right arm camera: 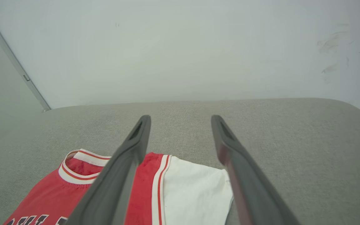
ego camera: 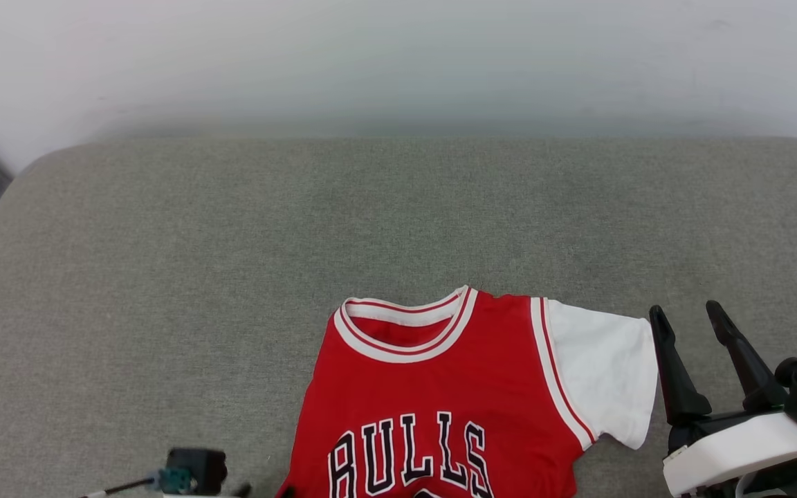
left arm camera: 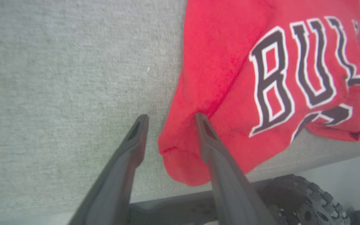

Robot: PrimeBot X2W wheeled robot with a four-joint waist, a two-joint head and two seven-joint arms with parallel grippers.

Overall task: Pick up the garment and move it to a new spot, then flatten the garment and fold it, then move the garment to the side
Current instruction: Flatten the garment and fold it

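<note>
The garment (ego camera: pixel 440 387), a red jersey with a striped collar, a white sleeve (ego camera: pixel 606 366) and black lettering, lies front-up on the grey cushion (ego camera: pixel 232 277), its lower part cut off by the view's bottom edge. My left gripper (left arm camera: pixel 170 118) is open over the garment's (left arm camera: pixel 230 78) rumpled red edge near the cushion's front. A fold of red cloth lies loose between its fingers, and one finger (left arm camera: pixel 211 147) rests over the cloth. My right gripper (ego camera: pixel 689 315) stands open just right of the white sleeve, apart from it. Its own wrist view shows it (right arm camera: pixel 180 120) above the sleeve (right arm camera: pixel 195 190).
A pale wall (ego camera: pixel 398 62) rises behind the cushion. The cushion's front edge (left arm camera: pixel 277 165) runs close under the left gripper, with a dark knobbly wheel (left arm camera: pixel 305 200) of the robot below it. Bare grey cushion stretches left of and behind the garment.
</note>
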